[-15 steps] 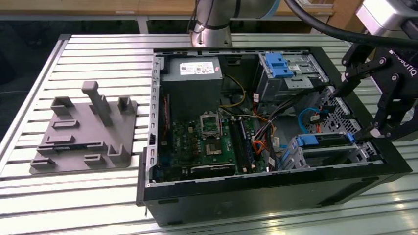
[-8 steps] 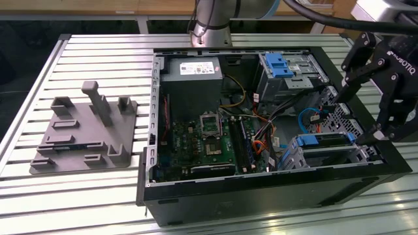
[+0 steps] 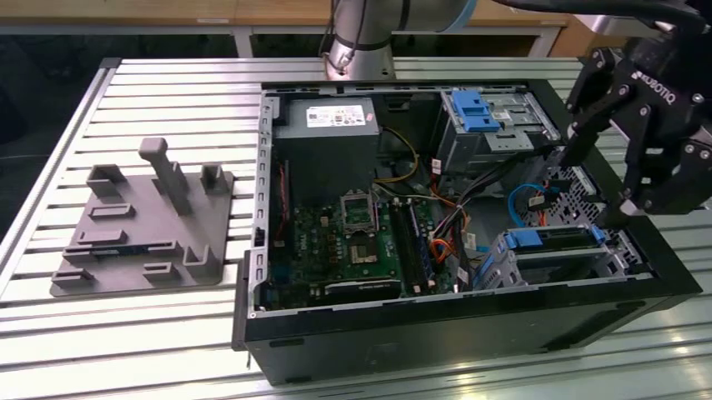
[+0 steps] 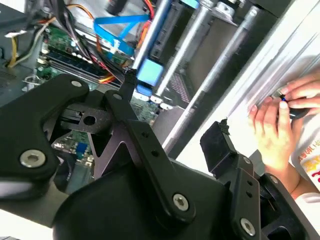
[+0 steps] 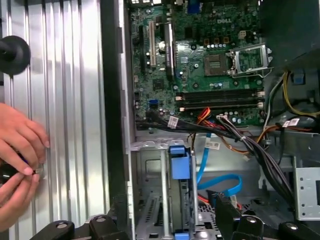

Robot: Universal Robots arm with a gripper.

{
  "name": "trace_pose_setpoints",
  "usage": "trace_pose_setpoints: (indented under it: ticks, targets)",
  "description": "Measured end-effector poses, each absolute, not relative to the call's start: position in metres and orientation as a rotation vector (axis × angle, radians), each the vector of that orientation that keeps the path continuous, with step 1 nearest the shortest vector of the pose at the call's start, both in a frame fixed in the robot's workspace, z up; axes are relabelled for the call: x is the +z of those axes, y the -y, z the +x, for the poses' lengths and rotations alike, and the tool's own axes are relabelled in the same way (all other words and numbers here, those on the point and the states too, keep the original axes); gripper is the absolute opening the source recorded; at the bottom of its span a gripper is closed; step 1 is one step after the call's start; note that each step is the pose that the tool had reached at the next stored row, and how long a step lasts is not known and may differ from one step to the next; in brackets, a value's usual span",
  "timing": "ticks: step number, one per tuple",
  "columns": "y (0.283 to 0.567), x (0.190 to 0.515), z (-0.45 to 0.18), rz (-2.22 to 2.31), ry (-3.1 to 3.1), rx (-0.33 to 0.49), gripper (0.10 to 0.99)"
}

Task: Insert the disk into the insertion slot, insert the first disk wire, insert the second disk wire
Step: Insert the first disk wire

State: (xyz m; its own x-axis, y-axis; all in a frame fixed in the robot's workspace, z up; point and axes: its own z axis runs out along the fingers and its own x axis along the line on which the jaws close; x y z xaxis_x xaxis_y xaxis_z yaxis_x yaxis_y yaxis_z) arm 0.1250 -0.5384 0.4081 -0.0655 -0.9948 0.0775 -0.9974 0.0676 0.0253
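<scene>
The disk (image 3: 553, 240), framed by its blue carrier, sits inside the insertion slot (image 3: 534, 265), a small grey cage at the near right corner of the open computer case. In the first wrist view the disk (image 5: 179, 165) stands edge-on in the cage (image 5: 150, 200). A loose blue flat wire (image 5: 220, 182) curls beside the cage, and a black wire bundle (image 5: 250, 145) runs past it. My black gripper (image 3: 599, 187) hangs above the case's right side, over the cage, open with nothing between its fingers. The second wrist view also shows the gripper (image 4: 170, 120) with its fingers spread.
A larger grey bay with a blue latch (image 3: 481, 112) stands at the case's far right, next to the power supply (image 3: 325, 117). A grey holder fixture (image 3: 145, 225) lies on the slatted table at the exterior view's left. A person's hands (image 5: 17, 165) rest on the table beside the case.
</scene>
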Motion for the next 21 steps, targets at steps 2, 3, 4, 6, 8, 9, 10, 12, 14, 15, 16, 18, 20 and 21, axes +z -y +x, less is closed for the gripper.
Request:
trace_pose_setpoints:
  ticks: [2,3,4,6,8,9,10,12,14,15,16,18,20,21]
  targets:
    - [0.53,0.406,0.125,2.092,2.237,0.06,0.788]
    - [0.526,0.405,0.126,2.09,2.235,0.065,0.788]
    - [0.523,0.404,0.126,2.087,2.231,0.072,0.788]
    - [0.516,0.402,0.127,2.079,2.224,0.088,0.788]
    - [0.51,0.401,0.128,2.072,2.216,0.104,0.788]
    - [0.507,0.4,0.128,2.068,2.212,0.113,0.776]
    - [0.503,0.4,0.129,2.064,2.208,0.121,0.71]
    - [0.497,0.398,0.13,2.056,2.201,0.137,0.643]
    - [0.492,0.396,0.131,2.049,2.194,0.151,0.588]
    - [0.49,0.395,0.133,2.047,2.191,0.157,0.588]
    - [0.488,0.394,0.134,2.044,2.189,0.162,0.525]
    - [0.486,0.392,0.139,2.042,2.186,0.167,0.525]
    - [0.485,0.39,0.145,2.041,2.185,0.168,0.525]
    - [0.485,0.389,0.148,2.04,2.185,0.169,0.525]
